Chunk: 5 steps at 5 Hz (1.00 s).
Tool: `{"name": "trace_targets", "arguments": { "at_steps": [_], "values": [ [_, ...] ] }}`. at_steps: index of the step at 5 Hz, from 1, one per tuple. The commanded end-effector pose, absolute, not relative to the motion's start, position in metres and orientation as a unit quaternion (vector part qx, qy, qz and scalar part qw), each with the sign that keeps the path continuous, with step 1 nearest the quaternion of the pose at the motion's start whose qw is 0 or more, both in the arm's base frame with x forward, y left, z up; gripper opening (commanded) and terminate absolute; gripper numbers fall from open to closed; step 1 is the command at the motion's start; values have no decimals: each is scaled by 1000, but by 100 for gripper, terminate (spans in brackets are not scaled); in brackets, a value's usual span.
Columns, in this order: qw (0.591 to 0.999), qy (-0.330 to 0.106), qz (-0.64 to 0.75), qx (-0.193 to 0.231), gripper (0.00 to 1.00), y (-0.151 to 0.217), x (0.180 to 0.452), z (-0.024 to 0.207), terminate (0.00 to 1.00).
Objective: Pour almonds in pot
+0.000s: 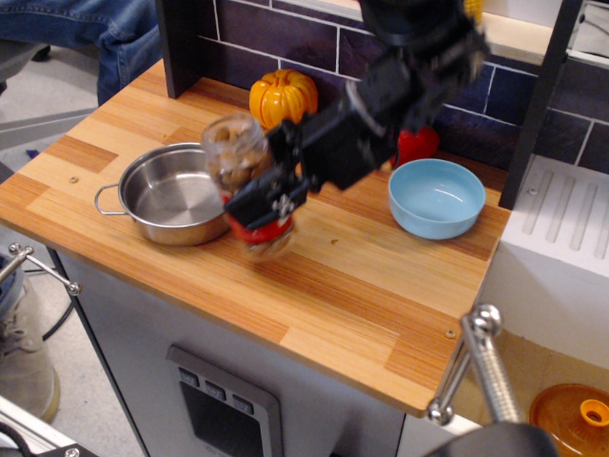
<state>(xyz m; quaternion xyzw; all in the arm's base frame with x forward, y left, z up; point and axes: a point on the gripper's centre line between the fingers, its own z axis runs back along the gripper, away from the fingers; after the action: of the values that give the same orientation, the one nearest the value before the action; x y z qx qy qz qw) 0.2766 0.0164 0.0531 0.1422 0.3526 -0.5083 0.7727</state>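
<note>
The clear jar of almonds [240,169] with a red and white label hangs in the air, tilted, its open top leaning toward the pot. My gripper [266,202] is shut on the jar's lower half, reaching in from the right. The shiny steel pot [176,195] with two loop handles stands on the wooden counter just left of the jar, and nothing shows inside it. The jar's mouth is over the pot's right rim. The image of the arm is blurred by motion.
A light blue bowl [438,197] stands at the right of the counter [362,286]. An orange pumpkin [283,96] sits at the back by the dark tiled wall, and a red object [417,143] shows behind the bowl. A white appliance [561,248] borders the right edge.
</note>
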Motion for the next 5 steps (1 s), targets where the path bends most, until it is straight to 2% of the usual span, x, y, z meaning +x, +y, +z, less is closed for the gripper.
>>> {"name": "trace_targets", "arguments": {
  "at_steps": [1, 2, 4, 5],
  "values": [
    [779, 194, -595, 14, 0, 15, 287, 86, 0],
    [773, 126, -621, -34, 0, 16, 288, 89, 0],
    [775, 45, -621, -108, 0, 29, 287, 100, 0],
    [775, -9, -620, -123, 0, 26, 284, 95, 0]
  ]
}}
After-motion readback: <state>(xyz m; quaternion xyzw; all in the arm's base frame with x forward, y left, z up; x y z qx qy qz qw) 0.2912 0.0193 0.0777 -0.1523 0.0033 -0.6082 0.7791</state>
